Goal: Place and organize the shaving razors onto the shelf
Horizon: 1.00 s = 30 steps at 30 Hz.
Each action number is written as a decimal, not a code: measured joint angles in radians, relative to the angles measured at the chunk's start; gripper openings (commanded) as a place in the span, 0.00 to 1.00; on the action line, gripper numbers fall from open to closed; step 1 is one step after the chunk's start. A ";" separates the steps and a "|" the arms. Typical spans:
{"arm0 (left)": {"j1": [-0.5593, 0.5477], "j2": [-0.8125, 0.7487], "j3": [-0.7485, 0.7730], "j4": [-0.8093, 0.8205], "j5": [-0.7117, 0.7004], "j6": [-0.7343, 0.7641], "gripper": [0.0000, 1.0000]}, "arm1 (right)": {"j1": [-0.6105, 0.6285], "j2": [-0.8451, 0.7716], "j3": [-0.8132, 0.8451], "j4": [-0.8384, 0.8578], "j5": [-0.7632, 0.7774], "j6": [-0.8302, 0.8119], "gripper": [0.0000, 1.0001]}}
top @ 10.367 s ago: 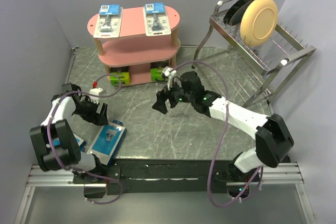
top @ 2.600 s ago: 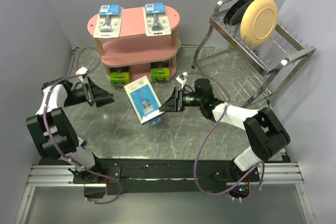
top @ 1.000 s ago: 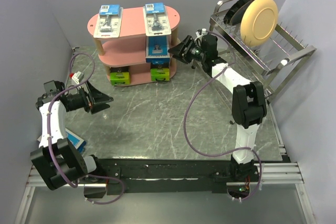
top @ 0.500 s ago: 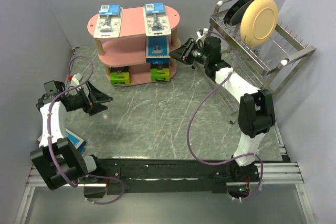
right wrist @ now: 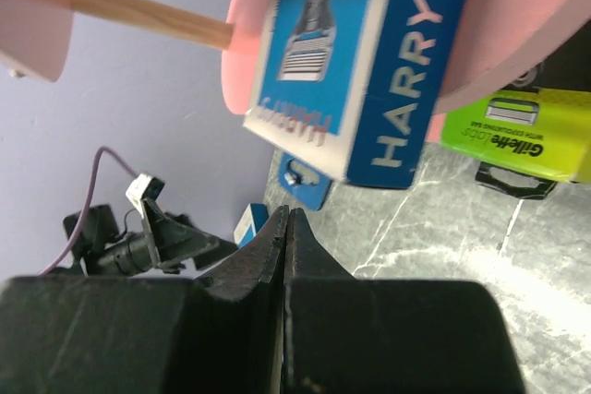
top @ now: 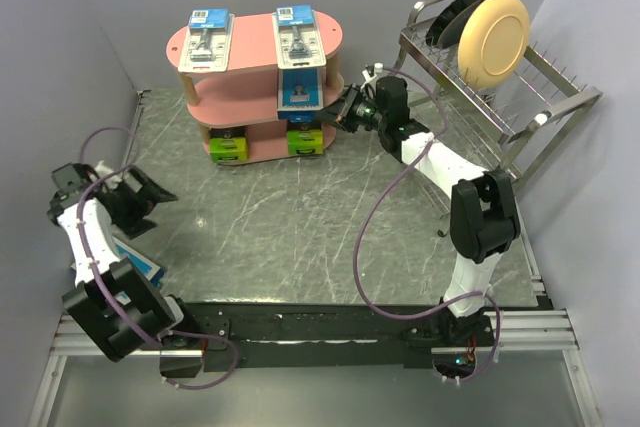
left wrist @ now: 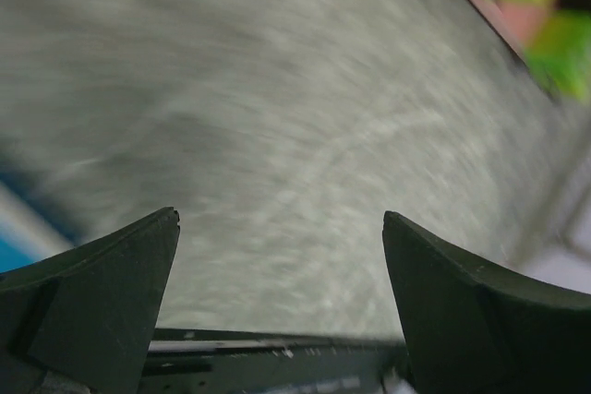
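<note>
The pink shelf (top: pixel 255 42) stands at the back. Two clear blister razor packs (top: pixel 210 39) (top: pixel 297 37) lie on its top board. A blue-carded pack (top: pixel 300 87) rests on the middle board, and two lime-green-ended boxes (top: pixel 228 148) (top: pixel 304 139) sit on the bottom tier. My right gripper (top: pixel 335 112) is shut on nothing, just right of the blue pack (right wrist: pixel 369 53), its tips (right wrist: pixel 288 214) slightly clear of it. My left gripper (top: pixel 150 197) hangs open over the table at the far left (left wrist: pixel 280 219). Another blue pack (top: pixel 135 259) lies on the table beside it.
A silver wire dish rack (top: pixel 520 97) with a cream plate (top: pixel 493 37) stands at the back right. Grey walls close in the left and far sides. The black rail (top: pixel 320 322) runs along the near edge.
My right gripper has shut and moved rearward toward the blue pack on the middle board. My left arm has drawn back left and nearer, still open.
</note>
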State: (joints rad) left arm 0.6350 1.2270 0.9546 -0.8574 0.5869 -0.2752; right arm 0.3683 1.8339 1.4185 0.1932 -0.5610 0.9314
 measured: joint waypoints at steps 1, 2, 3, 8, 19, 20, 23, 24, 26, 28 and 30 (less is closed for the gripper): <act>0.025 0.000 0.005 -0.005 -0.045 -0.001 0.97 | 0.000 0.005 0.001 0.000 0.003 0.004 0.00; 0.051 0.000 0.010 -0.010 -0.098 0.000 0.97 | 0.000 0.010 0.001 0.000 0.008 0.006 0.00; 0.066 0.000 0.013 -0.014 -0.135 0.000 0.97 | -0.001 0.015 0.001 0.000 0.013 0.010 0.00; 0.158 -0.002 0.018 -0.036 -0.303 -0.008 0.97 | -0.007 0.052 0.029 0.002 0.029 0.022 0.00; 0.301 0.004 0.018 -0.076 -0.491 -0.056 0.97 | -0.055 0.087 0.074 0.005 0.045 0.027 0.00; 0.305 0.006 0.018 -0.077 -0.501 -0.058 0.97 | -0.058 0.087 0.073 0.007 0.044 0.032 0.00; 0.319 0.016 0.013 -0.076 -0.526 -0.065 0.97 | -0.064 0.082 0.052 0.034 0.038 0.048 0.06; 0.323 0.016 0.008 -0.076 -0.534 -0.069 0.97 | -0.063 0.078 0.038 0.042 0.032 0.053 0.09; 0.332 0.019 0.003 -0.085 -0.554 -0.081 0.97 | -0.063 0.064 0.011 0.052 0.017 0.057 0.21; 0.340 0.026 0.003 -0.094 -0.577 -0.088 0.97 | -0.060 0.042 -0.018 0.063 -0.002 0.058 0.37; 0.342 0.041 0.012 -0.105 -0.597 -0.090 0.97 | -0.058 0.013 -0.042 0.068 -0.013 0.057 0.46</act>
State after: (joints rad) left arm 0.9768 1.2678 0.9665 -0.9627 -0.0105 -0.3653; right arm 0.3103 1.8465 1.3769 0.2607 -0.5739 0.9886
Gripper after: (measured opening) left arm 0.969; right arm 0.306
